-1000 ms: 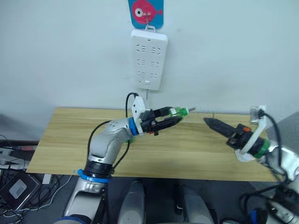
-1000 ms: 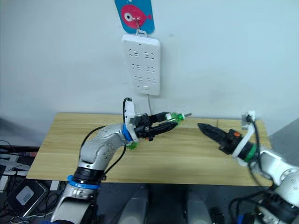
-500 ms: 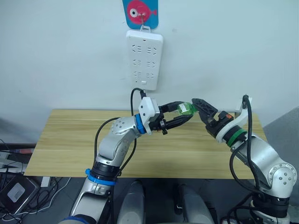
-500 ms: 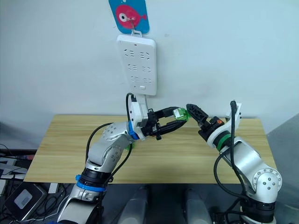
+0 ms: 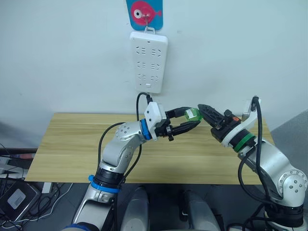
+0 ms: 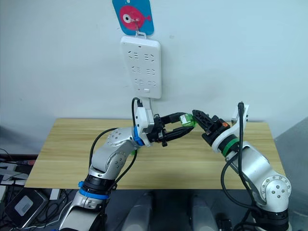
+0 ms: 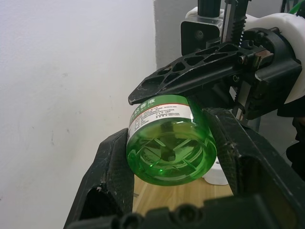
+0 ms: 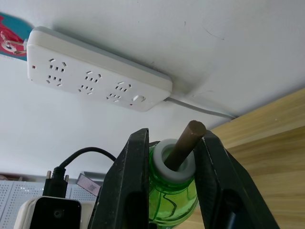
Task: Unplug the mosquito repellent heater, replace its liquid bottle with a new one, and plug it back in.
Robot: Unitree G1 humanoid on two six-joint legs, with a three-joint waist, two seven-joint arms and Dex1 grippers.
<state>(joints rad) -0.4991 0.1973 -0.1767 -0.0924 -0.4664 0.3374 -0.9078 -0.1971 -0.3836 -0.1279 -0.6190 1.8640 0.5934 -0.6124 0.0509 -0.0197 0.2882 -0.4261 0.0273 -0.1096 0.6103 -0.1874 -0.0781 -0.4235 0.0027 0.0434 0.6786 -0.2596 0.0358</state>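
My left gripper (image 5: 191,121) is closed part-way on the green bottle (image 5: 192,114), fingers (image 7: 114,162) clamped on its base end, wick pointing away from me. My right gripper (image 5: 204,110) is nearly closed on the neck end: its fingers (image 8: 138,167) sit on either side of the white collar (image 8: 177,164) with the brown wick (image 8: 187,140) poking out between them. Both ends are pinned, so this reads as a hand-to-hand transfer or a regrip, not a lift.

The bottle hangs in the air just below the white power strip (image 5: 148,61) and a bit to its right, above the far edge of the wooden table (image 5: 67,149). My guess is it's held high and level there so both arms reach it without crossing.

The strip hangs from a hook under the fish sign (image 5: 144,11), all sockets bare, nothing plugged in. I can't make out the mosquito repellent heater for certain; the left wrist view has a small white object (image 7: 217,174) on the table behind the bottle, but I can't tell what it is.

Next, as I judge it: one gripper lets go once the other's grip is firm. The risk is the round bottle slipping or rolling.
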